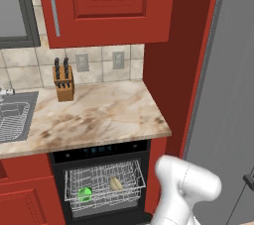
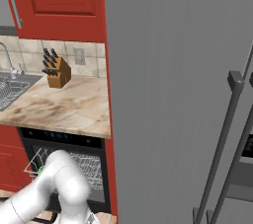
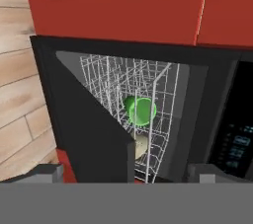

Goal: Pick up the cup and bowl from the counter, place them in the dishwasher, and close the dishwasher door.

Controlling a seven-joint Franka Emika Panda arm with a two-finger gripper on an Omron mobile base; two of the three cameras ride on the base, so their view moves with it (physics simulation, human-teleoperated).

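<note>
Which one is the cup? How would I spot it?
Look under the marble counter at the open black dishwasher. Inside, in its white wire rack, sits the cup. It is bright green, while the bowl beside it is dull tan.

A: How is the light?

B: Even and flat, as rendered scenes are. No lamp shows, and there is no glare on the counter [image 1: 99,115].

A: Shadows?

B: Soft ones only. The dishwasher [image 3: 148,109] cavity ahead of the jaws is dim, yet the green cup [image 3: 140,109] reads brightly through the wire rack [image 3: 123,85].

A: Sharpness?

B: Coarse and slightly soft throughout; thin rack wires look jagged. No edge distortion.
</note>
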